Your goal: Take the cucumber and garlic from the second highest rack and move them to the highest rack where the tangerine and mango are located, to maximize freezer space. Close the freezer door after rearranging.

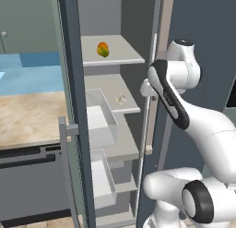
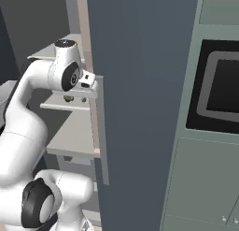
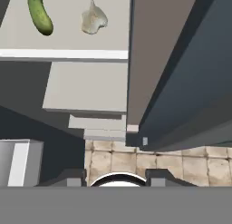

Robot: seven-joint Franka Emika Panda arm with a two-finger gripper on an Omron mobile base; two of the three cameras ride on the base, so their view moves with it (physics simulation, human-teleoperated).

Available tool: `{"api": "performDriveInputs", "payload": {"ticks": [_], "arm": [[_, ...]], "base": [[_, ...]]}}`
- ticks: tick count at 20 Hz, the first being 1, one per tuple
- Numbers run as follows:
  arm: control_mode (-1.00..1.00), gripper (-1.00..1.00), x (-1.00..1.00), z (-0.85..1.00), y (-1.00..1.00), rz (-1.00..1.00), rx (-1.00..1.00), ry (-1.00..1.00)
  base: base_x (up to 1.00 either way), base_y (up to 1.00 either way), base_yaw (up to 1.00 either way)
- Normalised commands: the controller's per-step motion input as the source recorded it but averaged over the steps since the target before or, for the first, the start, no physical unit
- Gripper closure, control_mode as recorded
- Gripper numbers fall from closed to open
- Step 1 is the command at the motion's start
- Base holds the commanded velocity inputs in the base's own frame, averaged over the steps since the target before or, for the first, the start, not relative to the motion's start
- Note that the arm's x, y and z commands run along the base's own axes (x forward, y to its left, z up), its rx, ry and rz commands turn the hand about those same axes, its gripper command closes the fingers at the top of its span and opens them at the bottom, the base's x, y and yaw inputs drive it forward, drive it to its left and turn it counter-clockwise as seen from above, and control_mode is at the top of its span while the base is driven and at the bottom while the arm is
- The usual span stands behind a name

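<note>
Green cucumber (image 3: 40, 12) beside garlic (image 3: 94, 18) on rack | hand (image 3: 116, 177) well apart, released

A long wooden bench (image 1: 25, 118) runs along the left side, with a dark front under it. Behind it is a blue wall (image 1: 32, 72). On the other side of the tall door, a black oven window (image 2: 219, 87) sits in a grey-green wall of cupboards (image 2: 205, 178). Down low, the floor (image 3: 181, 162) is made of tan stone tiles. Two clear bins (image 1: 99, 118) hang one above the other near the bench. The lower bin (image 1: 102, 178) sits just under the first one.
</note>
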Motion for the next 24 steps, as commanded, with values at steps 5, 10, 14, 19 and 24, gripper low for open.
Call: {"api": "performDriveInputs", "payload": {"ticks": [5,10,14,19,24], "arm": [[-1.00,-1.00,-0.45,0.40,0.00,0.00,0.00,-0.09],[-1.00,-1.00,-0.91,0.58,0.00,0.00,0.00,-0.31],[-1.00,-1.00,-0.84,0.36,0.00,0.00,0.00,-0.43],[-1.00,-1.00,-0.57,0.10,0.00,0.00,0.00,-0.26],[-1.00,-1.00,-0.12,0.00,0.04,0.00,0.00,-0.04]], "base": [[0.00,0.00,0.00],[0.00,0.00,0.00],[0.00,0.00,0.00],[0.00,0.00,0.00],[0.00,0.00,0.00]]}}
